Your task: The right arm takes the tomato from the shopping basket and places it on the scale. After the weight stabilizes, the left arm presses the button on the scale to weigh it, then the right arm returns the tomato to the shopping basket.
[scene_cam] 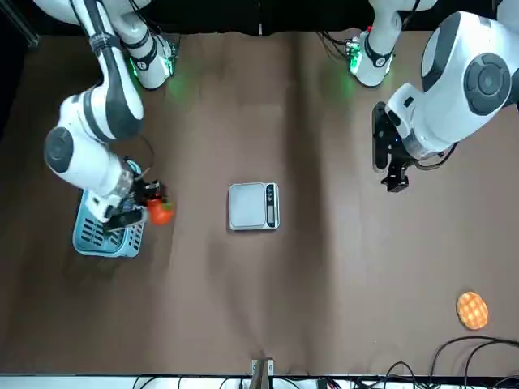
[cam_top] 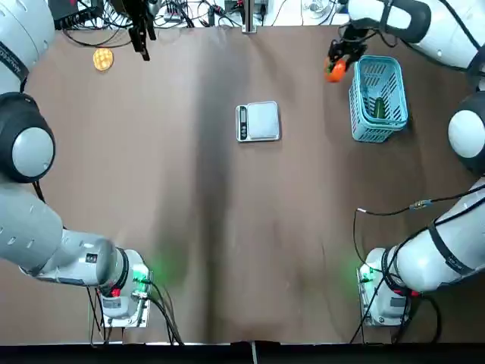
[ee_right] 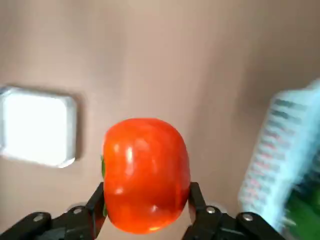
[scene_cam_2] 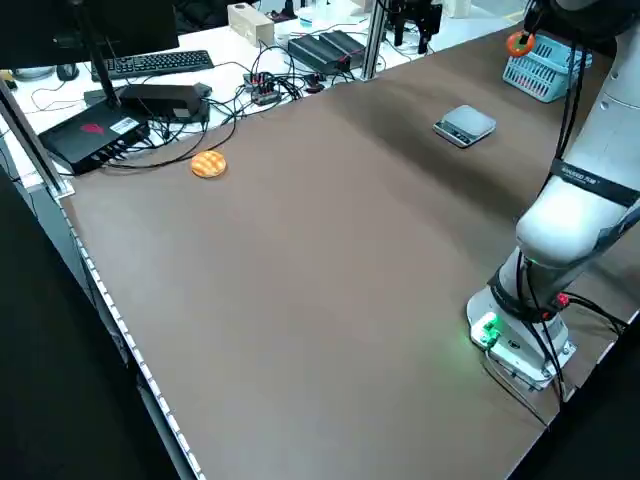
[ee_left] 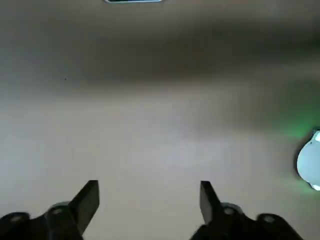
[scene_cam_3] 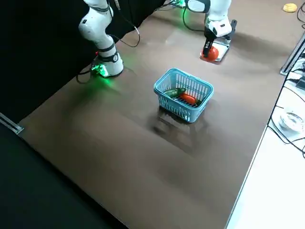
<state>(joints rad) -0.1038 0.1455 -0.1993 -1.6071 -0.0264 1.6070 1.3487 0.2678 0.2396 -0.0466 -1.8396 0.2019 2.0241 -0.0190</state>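
Aloft, right pincer (cam_top: 336, 64) clamped on tomato (cam_top: 336, 70), seemingly just beside shopping basket (cam_top: 378, 98).

Two robot arms of glossy white rounded shells, joined by dark grey bands at the joints. Each round white base (lit by a green lamp) sits on a small metal plate, with black cables trailing from it; a red mark shows beside the lamp. The black two-finger left gripper (ee_left: 149, 206) has flat, tapered fingers on dark mounts with visible screw heads. The black two-finger right gripper (ee_right: 146, 202) is built alike.
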